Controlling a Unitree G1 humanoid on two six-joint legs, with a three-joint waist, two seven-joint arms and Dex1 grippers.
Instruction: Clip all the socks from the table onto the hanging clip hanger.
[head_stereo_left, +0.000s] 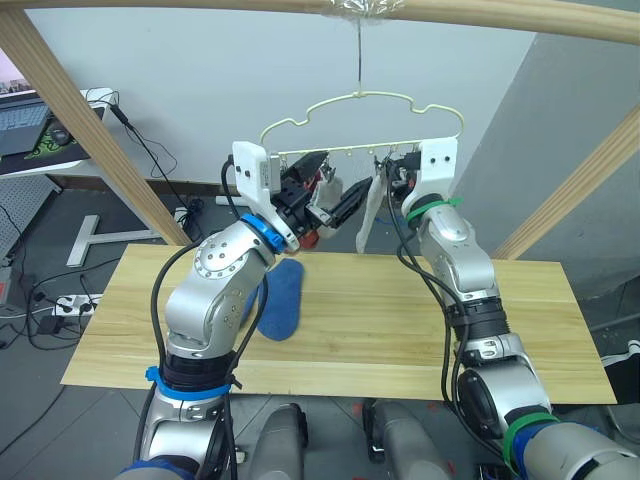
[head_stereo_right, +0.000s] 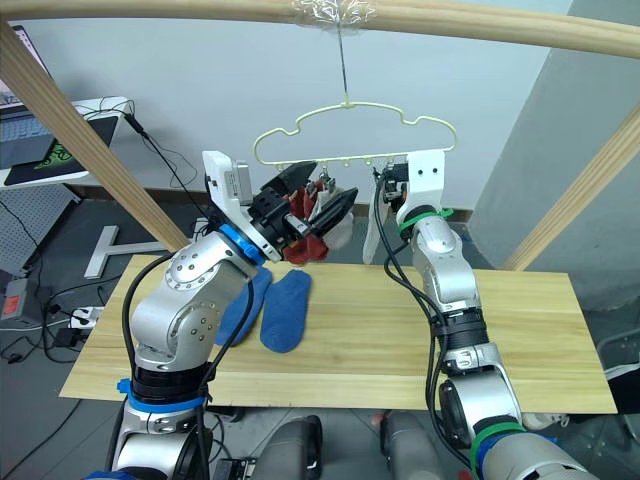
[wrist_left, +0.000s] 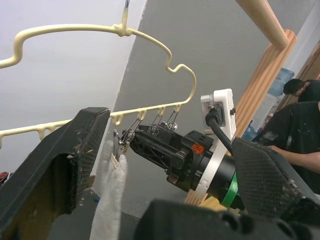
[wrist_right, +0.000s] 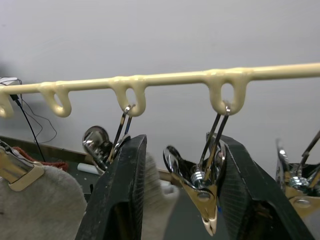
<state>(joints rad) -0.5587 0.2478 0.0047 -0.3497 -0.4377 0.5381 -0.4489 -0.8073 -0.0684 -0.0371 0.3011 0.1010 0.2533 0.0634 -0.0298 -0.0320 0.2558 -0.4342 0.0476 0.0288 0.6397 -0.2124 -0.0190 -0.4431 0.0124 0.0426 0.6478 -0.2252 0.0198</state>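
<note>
Socks on the clip hanger: a light grey sock hangs clipped under its rail, near the right end. Right gripper is raised at the rail, fingers spread either side of one metal clip. Left gripper is raised just below the rail with a rust red sock between its fingers; they are open and do not pinch it. Blue socks lie on the table beneath the hanger. Wooden pole frame carries the hook.
</note>
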